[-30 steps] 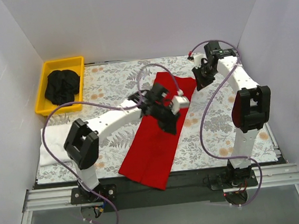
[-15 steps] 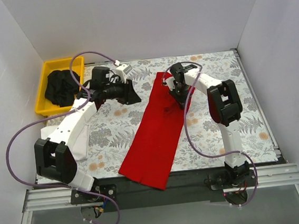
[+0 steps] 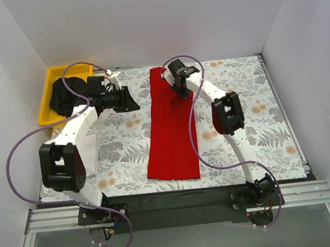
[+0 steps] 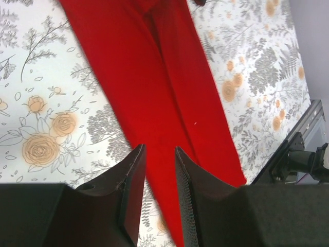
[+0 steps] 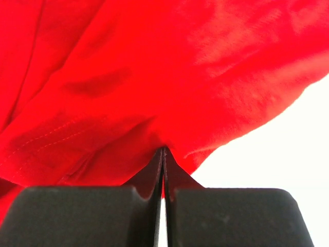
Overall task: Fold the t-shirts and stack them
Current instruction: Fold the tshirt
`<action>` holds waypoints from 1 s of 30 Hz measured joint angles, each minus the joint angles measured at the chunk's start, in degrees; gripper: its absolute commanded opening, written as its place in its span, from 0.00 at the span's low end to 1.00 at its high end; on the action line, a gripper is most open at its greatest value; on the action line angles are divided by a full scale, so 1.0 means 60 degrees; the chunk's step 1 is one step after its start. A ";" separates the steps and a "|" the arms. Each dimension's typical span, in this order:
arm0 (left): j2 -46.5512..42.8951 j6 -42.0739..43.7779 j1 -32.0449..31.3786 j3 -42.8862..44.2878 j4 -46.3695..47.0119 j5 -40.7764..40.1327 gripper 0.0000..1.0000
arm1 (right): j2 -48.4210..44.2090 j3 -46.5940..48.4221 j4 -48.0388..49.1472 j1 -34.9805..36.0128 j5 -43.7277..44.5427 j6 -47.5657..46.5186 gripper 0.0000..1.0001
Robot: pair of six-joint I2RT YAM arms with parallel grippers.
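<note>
The red t-shirt (image 3: 172,134) lies folded into a long narrow strip running from the back of the table to its front edge. My right gripper (image 3: 179,93) is shut on a bunch of the red cloth near the strip's far end; the pinch shows in the right wrist view (image 5: 163,152). My left gripper (image 3: 134,100) hovers just left of the strip, open and empty (image 4: 159,154), with the floral table cover below it. The black t-shirt (image 3: 66,95) is bunched in the yellow tray (image 3: 46,117). The white t-shirt (image 3: 91,151) lies at the left, partly under my left arm.
The table carries a grey-and-orange floral cover (image 3: 251,109). White walls close in the left, back and right sides. The yellow tray stands in the back left corner. My right arm's purple cable (image 3: 193,138) hangs over the red strip.
The red strip has swung from slanting to nearly straight, its far end pulled back and left by my right gripper. My left gripper has drawn slightly left.
</note>
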 measured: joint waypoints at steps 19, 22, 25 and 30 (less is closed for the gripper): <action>0.0200 0.1865 0.0117 0.1060 0.0022 0.0594 0.83 | -0.5442 -0.2430 0.2703 -0.0372 -0.1228 -0.0699 0.64; -0.1013 0.2335 0.0113 0.0922 0.0229 0.0739 0.84 | -0.7872 -0.3774 0.3155 -0.0120 -0.2025 -0.1242 0.98; -0.2011 0.3351 0.0113 0.0809 0.0055 0.1195 0.85 | -0.9825 -0.5461 0.3242 0.0506 -0.2725 -0.2237 0.98; -0.3424 0.6003 -0.0229 -0.0852 -0.0943 0.1996 0.86 | -1.1803 -0.9158 0.2889 0.1453 -0.3705 -0.3421 0.97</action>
